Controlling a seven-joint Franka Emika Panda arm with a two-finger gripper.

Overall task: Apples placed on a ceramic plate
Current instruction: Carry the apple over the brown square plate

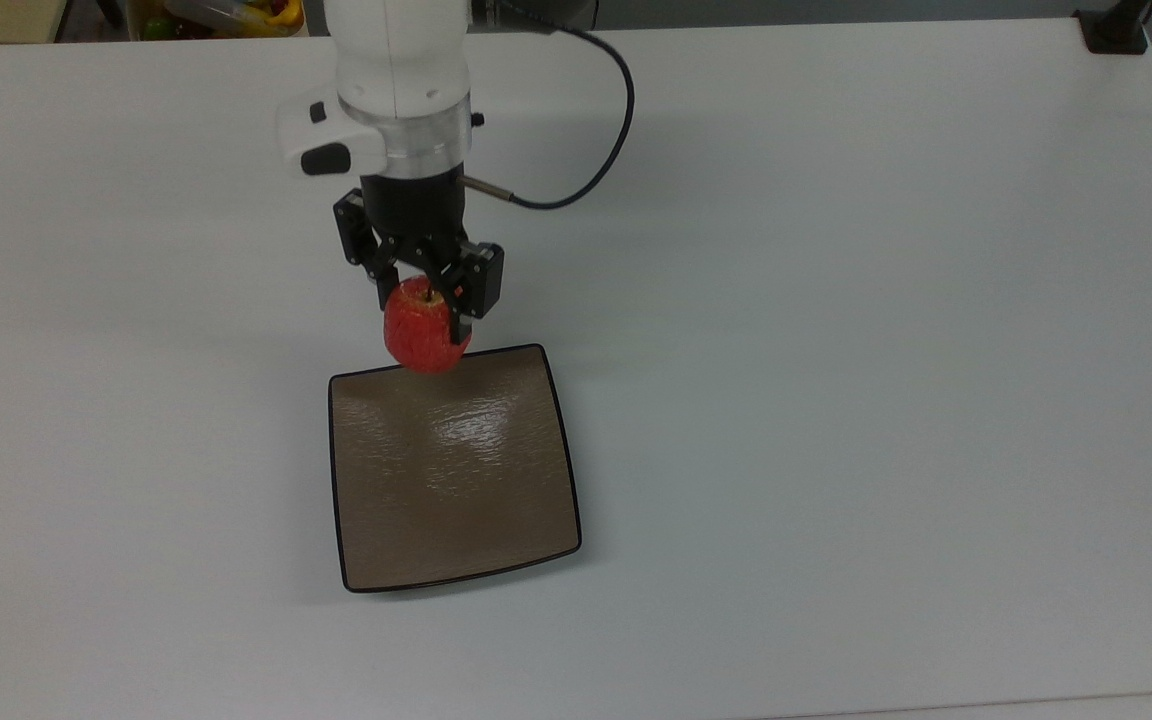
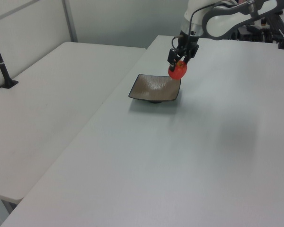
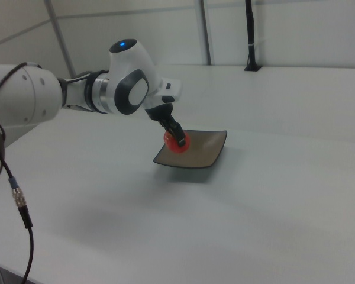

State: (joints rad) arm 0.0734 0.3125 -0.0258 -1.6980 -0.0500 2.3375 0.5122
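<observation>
The small red apple (image 1: 423, 333) hangs in the air, with my gripper (image 1: 421, 318) shut on it from above. In the top view it sits over the far edge of the square brown plate (image 1: 451, 490), which lies flat on the white table. The left view has the apple (image 2: 177, 71) above the plate's (image 2: 151, 88) right corner, held by the gripper (image 2: 179, 65). In the right view the apple (image 3: 177, 142) hovers over the plate's (image 3: 204, 151) left part, under the gripper (image 3: 176, 138).
A black cable (image 1: 596, 130) loops from the arm's wrist. A bin of coloured items (image 1: 226, 15) stands beyond the table's far edge. A black clamp post (image 1: 1116, 25) sits at the far right corner. A second white table (image 2: 47, 99) adjoins on the left view's left.
</observation>
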